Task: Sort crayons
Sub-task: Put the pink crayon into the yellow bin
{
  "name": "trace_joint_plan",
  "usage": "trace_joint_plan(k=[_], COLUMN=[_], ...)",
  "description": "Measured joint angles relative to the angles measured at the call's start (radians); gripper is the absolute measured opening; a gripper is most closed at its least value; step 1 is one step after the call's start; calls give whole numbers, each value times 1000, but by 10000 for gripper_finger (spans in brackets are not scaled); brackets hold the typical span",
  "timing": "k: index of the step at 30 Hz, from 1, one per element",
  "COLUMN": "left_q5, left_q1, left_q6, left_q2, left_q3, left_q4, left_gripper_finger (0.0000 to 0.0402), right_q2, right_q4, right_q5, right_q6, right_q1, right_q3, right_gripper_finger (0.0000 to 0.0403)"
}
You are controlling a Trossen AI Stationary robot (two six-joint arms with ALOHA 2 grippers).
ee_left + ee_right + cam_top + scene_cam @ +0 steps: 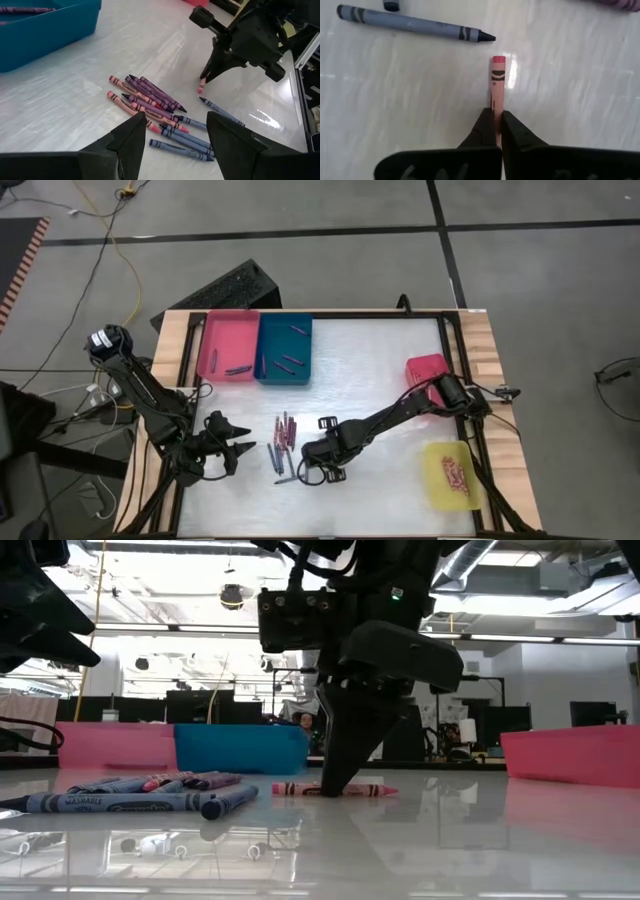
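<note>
A loose pile of pink, purple and grey-blue crayons (283,445) lies flat on the white tabletop near the middle front. Just right of it lies a single pink crayon (498,80), and my right gripper (303,467) is shut on it, coming steeply down. In the low view this crayon (375,788) sticks out on both sides of the gripper. My left gripper (175,135) is open and holds nothing; it waits left of the pile (155,107), near the table's left front. A grey-blue crayon (415,24) lies close beyond the held one. My right gripper pinches the pink crayon's two long sides (496,107) between its two fingers, about midway along its length. The fingers (482,127) come from above, slanting steeply down. The crayon lies flat on the table, its flat end (498,60) showing beyond the fingertips.
A pink tray (212,345) and a blue tray (270,350) stand side by side at the far left, each with a few crayons. A red tray (425,367) stands at the right edge. A yellow tray (440,480) holding crayons sits at the near right.
</note>
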Motion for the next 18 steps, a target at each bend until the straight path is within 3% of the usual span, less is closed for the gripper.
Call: trace_joint_plan(k=[8,18], left_q5=[0,0], left_q1=[0,0], left_q6=[0,0], left_q2=[0,0], left_q3=[0,0], left_q4=[0,0], left_gripper_finger=[199,199], right_q2=[5,5], right_q4=[-140,-392], right_q5=[4,4], right_q6=[42,248], right_q1=[29,77], right_q3=[83,133], right_gripper_finger=[5,4])
